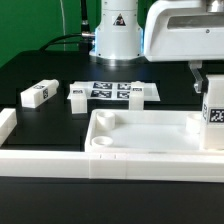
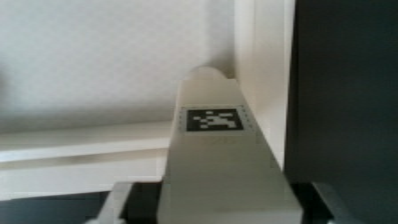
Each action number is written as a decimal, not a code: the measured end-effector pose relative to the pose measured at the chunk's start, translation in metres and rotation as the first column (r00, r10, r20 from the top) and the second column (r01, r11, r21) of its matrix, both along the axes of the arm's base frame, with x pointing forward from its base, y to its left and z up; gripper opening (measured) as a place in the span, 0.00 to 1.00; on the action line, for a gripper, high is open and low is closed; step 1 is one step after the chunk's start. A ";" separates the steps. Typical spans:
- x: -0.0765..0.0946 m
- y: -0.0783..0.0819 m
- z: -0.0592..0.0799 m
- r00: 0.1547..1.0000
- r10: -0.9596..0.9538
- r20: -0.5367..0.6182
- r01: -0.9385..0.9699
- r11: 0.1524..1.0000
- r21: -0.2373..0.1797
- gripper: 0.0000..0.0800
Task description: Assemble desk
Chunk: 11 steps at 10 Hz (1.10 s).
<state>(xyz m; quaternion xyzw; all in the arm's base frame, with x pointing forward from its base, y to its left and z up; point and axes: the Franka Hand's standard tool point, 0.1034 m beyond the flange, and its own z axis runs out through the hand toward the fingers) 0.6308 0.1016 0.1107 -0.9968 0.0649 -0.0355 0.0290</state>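
Note:
The white desk top (image 1: 141, 158), a tray with a raised rim, lies at the front of the exterior view. My gripper (image 1: 207, 78) hangs over its right end, shut on a white block leg (image 1: 214, 118) whose tag faces the camera. In the wrist view this leg (image 2: 221, 150) runs out from between the fingers (image 2: 135, 204), and its far end sits at the inner corner of the desk top's rim (image 2: 267, 60). Whether the leg touches the corner I cannot tell. Another leg lies on the black table at the left.
The marker board (image 1: 122, 90) lies flat behind the desk top, in front of the arm's white base (image 1: 115, 30). A long white border rail (image 1: 45, 163) runs along the front left, with a low side piece at the exterior view's left.

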 end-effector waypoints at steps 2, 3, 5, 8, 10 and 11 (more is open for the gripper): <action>0.000 -0.001 0.000 0.987 -0.161 -0.010 0.161 0.987 0.016 0.36; 0.000 -0.001 0.000 0.967 -0.253 -0.017 0.253 0.967 0.023 0.36; 0.001 -0.002 0.000 0.911 -0.411 -0.038 0.412 0.910 0.045 0.36; 0.000 0.002 0.000 0.759 -0.647 -0.072 0.650 0.758 0.055 0.36; 0.000 0.002 0.000 0.696 -0.713 -0.083 0.718 0.694 0.056 0.36; 0.000 0.002 0.000 0.657 -0.748 -0.089 0.753 0.655 0.056 0.36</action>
